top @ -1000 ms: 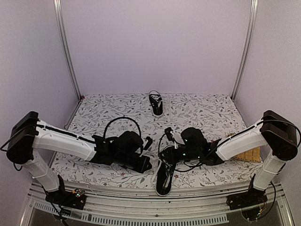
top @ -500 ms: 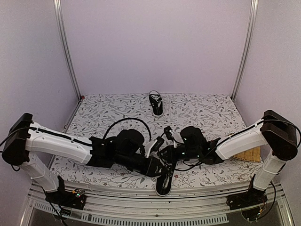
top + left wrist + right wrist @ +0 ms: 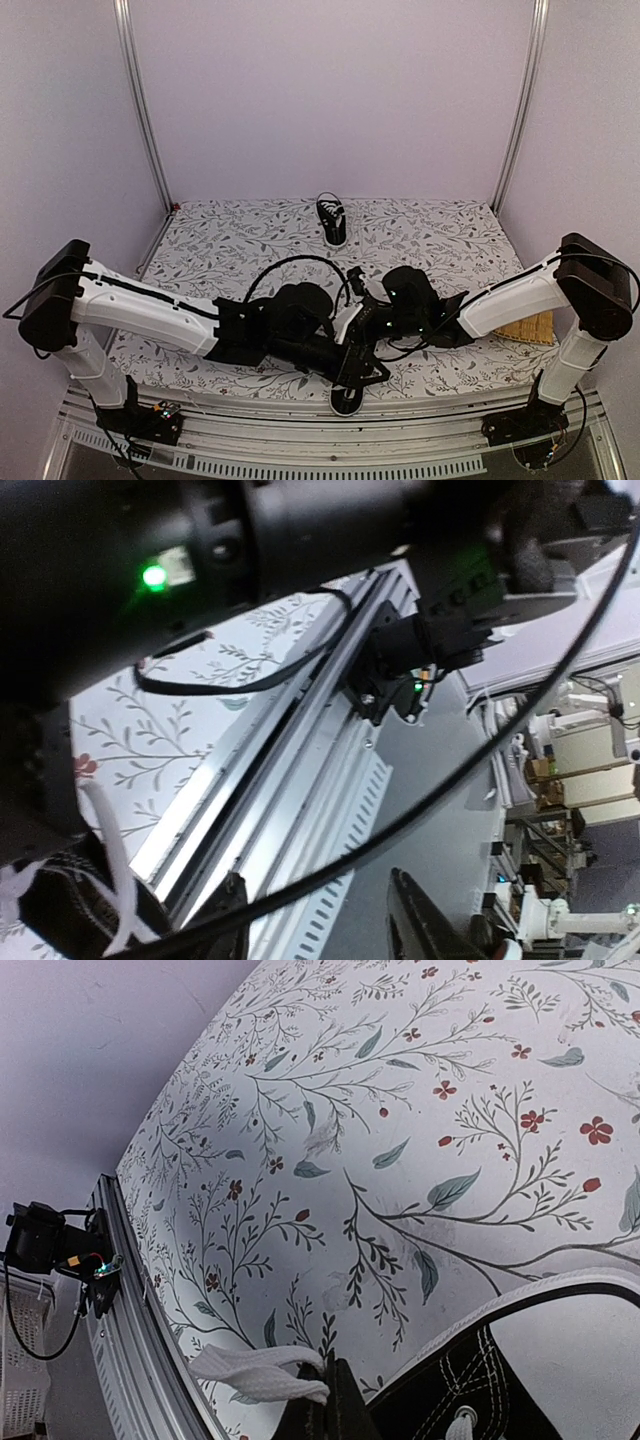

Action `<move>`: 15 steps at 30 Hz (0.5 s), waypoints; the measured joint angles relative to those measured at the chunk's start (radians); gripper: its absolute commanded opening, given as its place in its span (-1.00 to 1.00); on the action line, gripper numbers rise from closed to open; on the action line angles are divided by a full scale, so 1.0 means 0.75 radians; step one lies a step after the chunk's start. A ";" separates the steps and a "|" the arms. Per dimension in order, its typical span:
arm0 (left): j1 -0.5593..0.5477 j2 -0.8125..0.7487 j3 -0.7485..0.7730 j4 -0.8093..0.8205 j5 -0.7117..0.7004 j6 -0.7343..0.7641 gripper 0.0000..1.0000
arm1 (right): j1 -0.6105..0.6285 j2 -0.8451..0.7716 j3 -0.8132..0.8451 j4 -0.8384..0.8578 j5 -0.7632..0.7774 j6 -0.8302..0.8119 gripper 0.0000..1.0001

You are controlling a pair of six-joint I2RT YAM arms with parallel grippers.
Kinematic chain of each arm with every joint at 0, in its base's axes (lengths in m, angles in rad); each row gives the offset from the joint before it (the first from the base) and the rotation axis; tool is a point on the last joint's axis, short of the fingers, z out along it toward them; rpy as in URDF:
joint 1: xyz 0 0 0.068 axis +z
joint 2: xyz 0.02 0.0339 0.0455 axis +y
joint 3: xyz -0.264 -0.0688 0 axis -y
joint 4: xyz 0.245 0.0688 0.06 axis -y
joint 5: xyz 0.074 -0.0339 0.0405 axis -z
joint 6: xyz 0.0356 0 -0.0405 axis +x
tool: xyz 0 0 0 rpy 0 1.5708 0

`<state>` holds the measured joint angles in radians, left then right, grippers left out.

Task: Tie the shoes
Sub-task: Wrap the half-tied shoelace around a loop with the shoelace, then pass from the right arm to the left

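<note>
One of the shoes, a black sneaker with white laces, stands at the far middle of the table. The other shoe lies at the near edge, mostly covered by both grippers; only its heel end shows. My right gripper is shut on a white lace end, right beside the shoe's black canvas and eyelet. My left gripper stands open over the table's front rail, with nothing between its fingers but a black cable crossing in front. A white lace and black canvas sit at its lower left.
A floral mat covers the table. A tan woven piece lies at the right edge under the right arm. The metal front rail runs just below the near shoe. Upright frame posts stand at the back corners.
My left arm has swung right, from beside the near shoe to over it, and its jaws have gone from shut to open. The right gripper has kept its place, shut on the lace.
</note>
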<state>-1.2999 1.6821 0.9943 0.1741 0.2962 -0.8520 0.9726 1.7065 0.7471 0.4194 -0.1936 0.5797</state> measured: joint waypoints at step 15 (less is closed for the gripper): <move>0.200 -0.407 -0.294 -0.220 -0.293 0.079 0.25 | -0.007 0.000 -0.023 0.055 -0.048 -0.002 -0.96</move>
<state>-1.1500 1.3769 0.7734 0.0090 0.0761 -0.7925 0.9672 1.7065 0.7296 0.4606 -0.2295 0.5781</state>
